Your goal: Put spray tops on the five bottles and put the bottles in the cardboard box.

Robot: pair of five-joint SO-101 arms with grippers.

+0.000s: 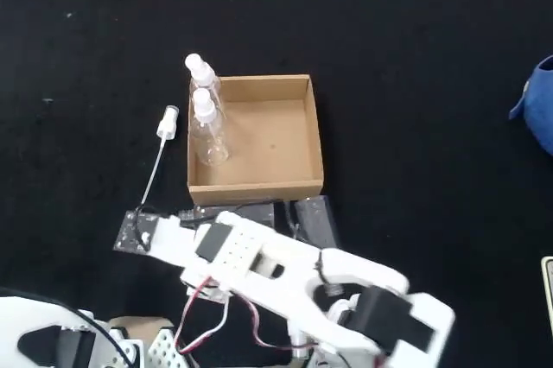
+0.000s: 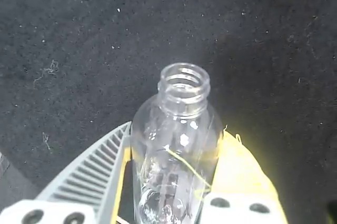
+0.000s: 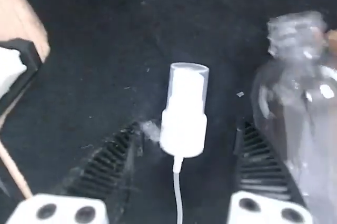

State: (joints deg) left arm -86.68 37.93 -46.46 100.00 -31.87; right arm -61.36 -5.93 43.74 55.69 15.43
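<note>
My left gripper point(image 2: 176, 134) is shut on a clear bottle point(image 2: 176, 145) with a bare threaded neck, held over the black table. A white spray top point(image 3: 183, 113) with its thin tube lies on the table, left of the cardboard box point(image 1: 256, 185) in the high view. My right gripper point(image 3: 187, 134) is open, one finger on each side of another spray top, hidden under the arm in the high view. Two capped bottles point(image 1: 207, 130) lean inside the box at its left wall. A blurred uncapped bottle point(image 3: 295, 113) stands beside one right finger.
The right arm point(image 1: 285, 273) lies across the table's front, just before the box. The left arm's base point(image 1: 52, 333) is at the front left corner. A blue object point(image 1: 540, 113) sits at the right edge. Tan cardboard point(image 3: 16, 8) shows beside the right gripper.
</note>
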